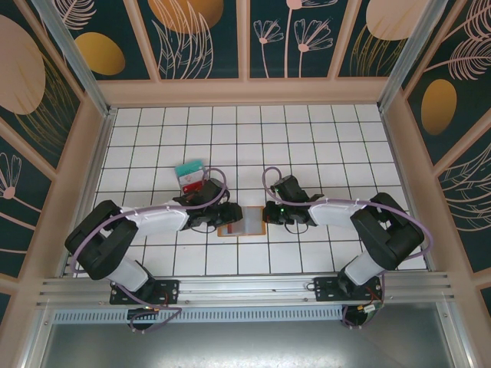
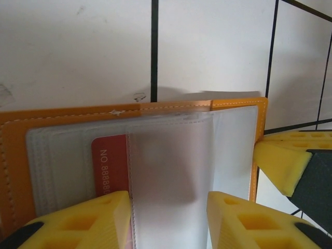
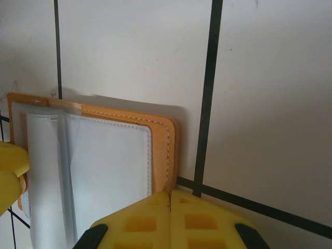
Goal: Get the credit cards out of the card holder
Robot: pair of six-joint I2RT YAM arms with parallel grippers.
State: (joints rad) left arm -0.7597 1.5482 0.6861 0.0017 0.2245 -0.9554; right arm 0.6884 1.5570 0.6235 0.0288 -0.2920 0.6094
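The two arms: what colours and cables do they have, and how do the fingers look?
Both the left arm and the right arm have black joints, white middle links and looping purple cables. The fingers are yellow blocks with rectangular recesses.

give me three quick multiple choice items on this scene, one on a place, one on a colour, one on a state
1. In the top view, where do the loose cards lie relative to the card holder?
A. farther back and to the left
B. to its right
C. on top of it

2. What colour is the sleeved card in the left wrist view?
A. teal
B. red
C. black

3. What state is the right gripper in?
A. wide open
B. shut
C. closed on a loose card

Answers:
1 A, the small pile sits up and left of the open holder.
2 B, a red face with printed digits shows in the clear plastic.
3 B, its yellow fingers meet with no gap.
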